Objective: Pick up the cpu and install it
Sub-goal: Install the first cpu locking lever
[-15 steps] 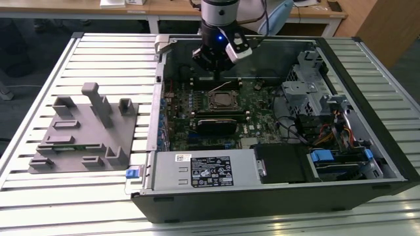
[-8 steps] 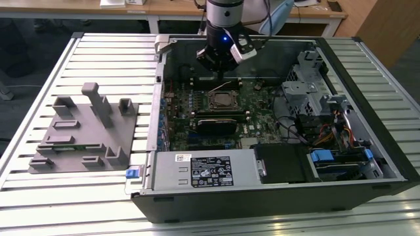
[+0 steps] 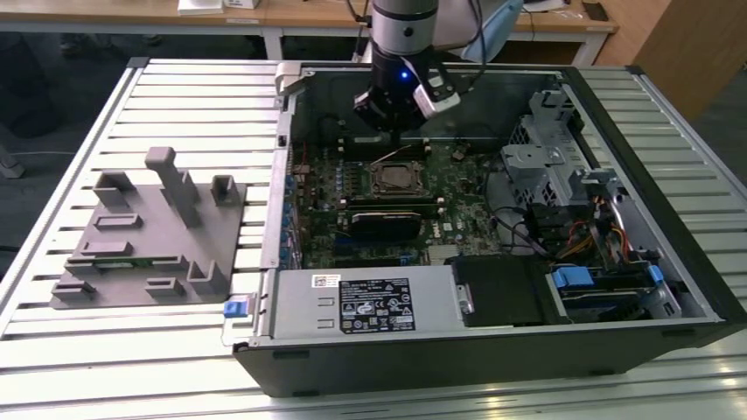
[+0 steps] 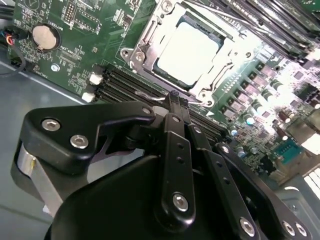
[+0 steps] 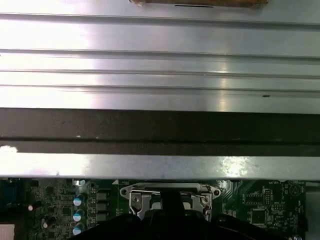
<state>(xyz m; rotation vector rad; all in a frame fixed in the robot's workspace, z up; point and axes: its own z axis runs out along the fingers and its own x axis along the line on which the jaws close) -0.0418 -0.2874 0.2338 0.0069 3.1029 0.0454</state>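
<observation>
Ribbed metal slats make up the worktop (image 3: 175,350), and an open computer case (image 3: 491,367) lies on it with its motherboard (image 3: 321,206) facing up.

The jaws (image 4: 173,100) hang just above that motherboard, a little past the socket frame (image 4: 145,42) towards the case's far wall in the exterior view. In the second wrist view the two black fingers (image 4: 179,107) come together at their tips, so the jaws are narrow, drawn nearly closed, with nothing visible between them. The arm (image 3: 404,26) comes down almost vertically into the case from above its far edge, and a blue light shows on the wrist.

The cpu (image 4: 187,52) sits inside the socket frame on the motherboard, its pale metal top facing up. It lies apart from the jaws, just beyond the fingertips in the second wrist view, and is not touched by them. In the exterior view the cpu (image 3: 393,179) is below the gripper head, near the middle of the motherboard. Dark memory slots (image 4: 122,82) run between the socket frame and the fingertips.

Further out on the motherboard a round coin cell (image 4: 44,36) sits near a corner. A grey box with a label (image 3: 367,302) fills the case's near side in the exterior view, and a metal drive cage (image 3: 548,171) stands beside the motherboard. Outside the case, on the exterior view's left, a grey moulded holder (image 3: 152,236) rests on the worktop.
</observation>
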